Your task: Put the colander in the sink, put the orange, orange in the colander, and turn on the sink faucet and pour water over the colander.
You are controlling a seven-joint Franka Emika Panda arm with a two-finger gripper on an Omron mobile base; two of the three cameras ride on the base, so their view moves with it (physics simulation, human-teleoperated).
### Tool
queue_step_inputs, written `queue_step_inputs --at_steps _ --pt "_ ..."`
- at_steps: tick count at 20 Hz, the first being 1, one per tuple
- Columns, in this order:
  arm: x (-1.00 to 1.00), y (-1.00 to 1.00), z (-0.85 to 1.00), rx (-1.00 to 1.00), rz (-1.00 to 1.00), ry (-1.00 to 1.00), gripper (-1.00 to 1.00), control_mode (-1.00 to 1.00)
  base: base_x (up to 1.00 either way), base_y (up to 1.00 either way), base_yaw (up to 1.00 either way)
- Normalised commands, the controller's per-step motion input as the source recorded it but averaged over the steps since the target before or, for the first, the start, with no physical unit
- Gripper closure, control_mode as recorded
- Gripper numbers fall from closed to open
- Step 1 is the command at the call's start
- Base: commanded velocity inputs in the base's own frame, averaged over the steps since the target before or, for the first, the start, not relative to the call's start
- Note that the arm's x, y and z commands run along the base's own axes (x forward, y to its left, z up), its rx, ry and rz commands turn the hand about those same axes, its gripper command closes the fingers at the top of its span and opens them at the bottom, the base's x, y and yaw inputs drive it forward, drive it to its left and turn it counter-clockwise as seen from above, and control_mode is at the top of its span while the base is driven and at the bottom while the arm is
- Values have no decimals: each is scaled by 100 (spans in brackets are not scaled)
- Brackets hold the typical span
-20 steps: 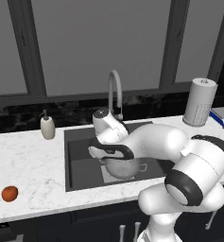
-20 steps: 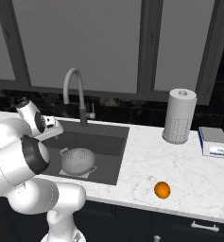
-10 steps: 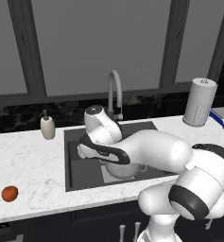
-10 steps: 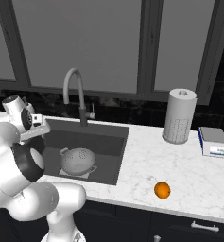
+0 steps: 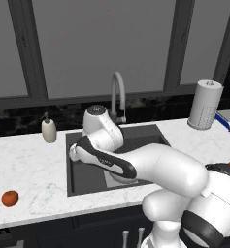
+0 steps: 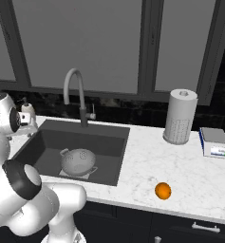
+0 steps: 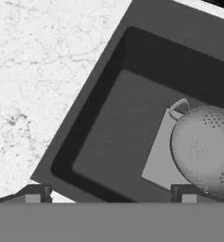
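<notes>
Swung left off the sink [image 6: 115, 142]; my gripper [image 7: 111, 193] hangs wide, empty. Colander [image 6: 78, 161] sits inside. Reddish orange [image 5: 9, 198] on bench [image 5: 29, 164]: light, firm, rolls; pinch across its middle.

Colander [image 6: 79, 162] fills the sink [image 6: 111, 142]'s middle; bare floor lies around it.

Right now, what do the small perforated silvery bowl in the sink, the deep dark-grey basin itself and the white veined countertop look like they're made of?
The small perforated silvery bowl looks like thin polished metal: grey sheen, punched hole clusters, wire loop handles. The deep dark-grey basin looks matte, perhaps composite or coated metal; it shows no glare. The white veined countertop looks like polished marble or a marble-look slab, going by its grey veins.
</notes>
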Motion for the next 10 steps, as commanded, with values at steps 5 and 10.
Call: queue_step_inputs --at_steps 5,10 --pt "-19 58 44 18 0 1 -100 -100 0 0 0" --pt "-32 67 19 6 2 0 -100 -100 0 0 0"
